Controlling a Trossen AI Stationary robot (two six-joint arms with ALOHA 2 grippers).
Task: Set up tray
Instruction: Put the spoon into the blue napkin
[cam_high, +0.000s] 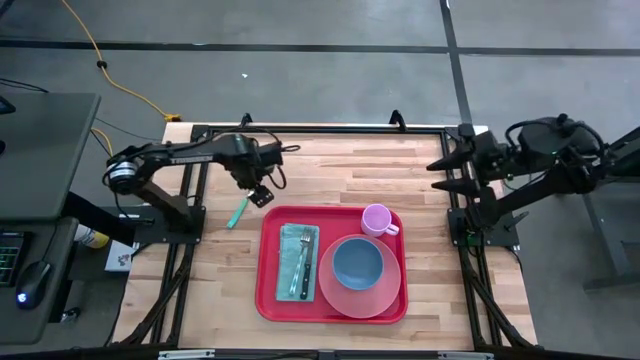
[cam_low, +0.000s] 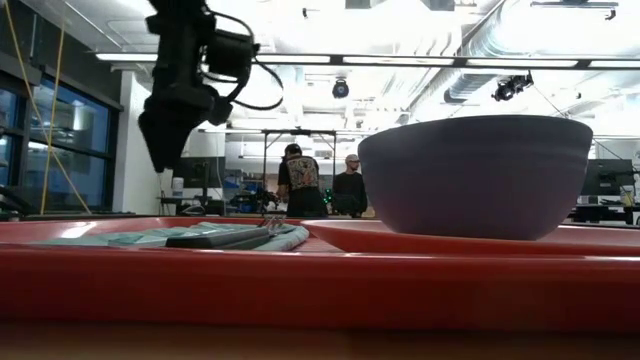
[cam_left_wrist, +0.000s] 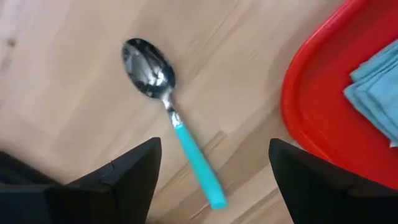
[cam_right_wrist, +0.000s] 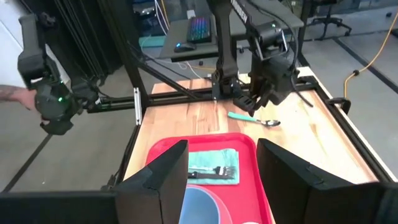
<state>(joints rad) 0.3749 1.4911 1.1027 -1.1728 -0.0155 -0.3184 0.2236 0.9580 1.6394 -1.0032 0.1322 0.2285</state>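
Tray (cam_high: 268, 290): large, red, rectangular, rounded corners, raised rim. It is laid flat on the wooden table, near the front edge, about centred. Its long sides are set parallel to the table's front. Tableware is carried on it.

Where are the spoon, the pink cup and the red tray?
spoon (cam_left_wrist: 149, 67): left wrist view, on its bowl.
pink cup (cam_high: 376, 219): high view, on its rim.
red tray (cam_high: 268, 262): high view, on its left rim.

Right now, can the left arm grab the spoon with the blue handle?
Probably yes. The left gripper hangs just above the spoon with its fingers open, and the spoon lies alone on the bare table, beside the red tray, with nothing in the way.
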